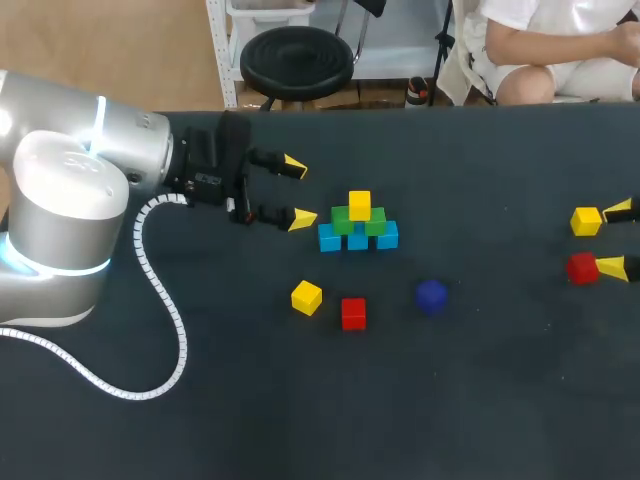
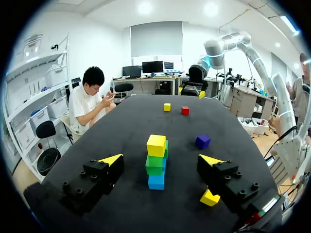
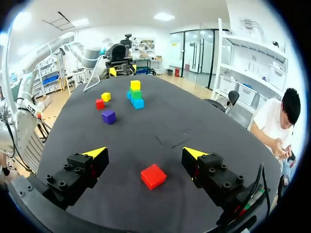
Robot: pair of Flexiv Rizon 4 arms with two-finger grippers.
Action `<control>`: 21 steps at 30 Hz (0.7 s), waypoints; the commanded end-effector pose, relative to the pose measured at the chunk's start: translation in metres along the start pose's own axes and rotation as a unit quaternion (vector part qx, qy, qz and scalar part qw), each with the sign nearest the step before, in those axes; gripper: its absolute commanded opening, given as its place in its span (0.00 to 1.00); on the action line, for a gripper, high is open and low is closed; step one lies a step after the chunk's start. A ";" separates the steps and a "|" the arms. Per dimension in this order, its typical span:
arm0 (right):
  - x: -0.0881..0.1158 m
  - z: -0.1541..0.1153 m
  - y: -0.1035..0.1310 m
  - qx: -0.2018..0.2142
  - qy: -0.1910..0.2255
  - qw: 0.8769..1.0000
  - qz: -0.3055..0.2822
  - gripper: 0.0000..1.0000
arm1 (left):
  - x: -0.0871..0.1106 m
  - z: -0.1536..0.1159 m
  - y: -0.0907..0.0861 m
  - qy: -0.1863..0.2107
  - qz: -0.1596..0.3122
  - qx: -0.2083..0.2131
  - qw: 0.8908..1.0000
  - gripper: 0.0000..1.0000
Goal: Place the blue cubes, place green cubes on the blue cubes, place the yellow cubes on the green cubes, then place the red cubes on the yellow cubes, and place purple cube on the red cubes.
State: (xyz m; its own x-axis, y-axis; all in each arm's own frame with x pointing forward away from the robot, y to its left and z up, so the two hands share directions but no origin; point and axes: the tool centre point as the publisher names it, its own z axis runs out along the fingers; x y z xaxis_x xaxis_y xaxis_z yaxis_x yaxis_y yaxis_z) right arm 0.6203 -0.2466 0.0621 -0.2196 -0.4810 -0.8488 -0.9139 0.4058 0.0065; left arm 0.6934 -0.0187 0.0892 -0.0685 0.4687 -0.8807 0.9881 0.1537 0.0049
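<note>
On the dark worktop [image 1: 500, 400] the stack [image 1: 358, 225] of blue, green and one yellow cube stands just ahead of the spread left tool [image 1: 299, 193], while the right tool [image 3: 145, 153], also spread, hangs over a red cube [image 3: 153, 175] without touching it, so it should probably drop square and pinch flat faces.

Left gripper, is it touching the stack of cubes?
Apart. The left wrist view shows bare table between the stack and both fingers of the left gripper.
</note>
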 end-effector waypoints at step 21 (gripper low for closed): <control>-0.007 -0.027 -0.028 -0.030 0.018 0.997 -0.076 1.00 | 0.001 -0.001 -0.001 -0.002 0.001 -0.001 1.000 1.00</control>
State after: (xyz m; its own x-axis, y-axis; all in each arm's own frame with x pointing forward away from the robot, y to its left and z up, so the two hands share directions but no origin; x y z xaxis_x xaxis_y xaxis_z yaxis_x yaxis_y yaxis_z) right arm 0.6298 -0.2627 0.0694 -0.1160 -0.5491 -0.8277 -0.9342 0.3434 -0.0970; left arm 0.6934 -0.0187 0.0892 -0.0685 0.4687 -0.8807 0.9881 0.1536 0.0049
